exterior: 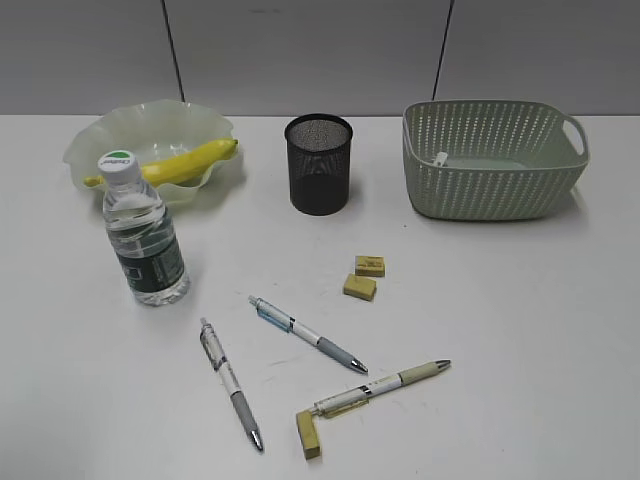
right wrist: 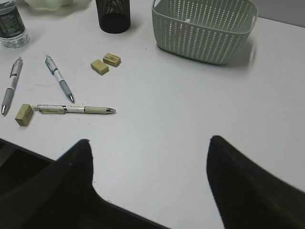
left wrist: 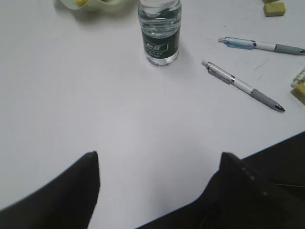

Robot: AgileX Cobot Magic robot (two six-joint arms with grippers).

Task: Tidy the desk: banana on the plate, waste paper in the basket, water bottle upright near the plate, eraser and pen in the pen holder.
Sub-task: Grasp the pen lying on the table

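Desk part tidied: banana (exterior: 190, 161) lies in the plate (exterior: 92, 134), water bottle (exterior: 143, 237) stands upright just in front of the plate.

The banana's long axis runs left to right, one tip rising toward the far edge of the desk (exterior: 520, 330). Three pens lie loose toward the near edge: one (exterior: 231, 383) points toward the near edge, the middle one (exterior: 308, 335) points near-right, the third (exterior: 379, 386) has its tip to the right. Two erasers (exterior: 365, 277) sit mid-desk; a third (exterior: 309, 434) touches the third pen's butt end. The pen holder (exterior: 319, 163) stands upright at the far edge; its contents are hidden. The basket (exterior: 493, 158) holds a small white object, hard to identify. Left gripper (left wrist: 159, 164) and right gripper (right wrist: 148, 152) both hang spread and empty, their fingers cut off.
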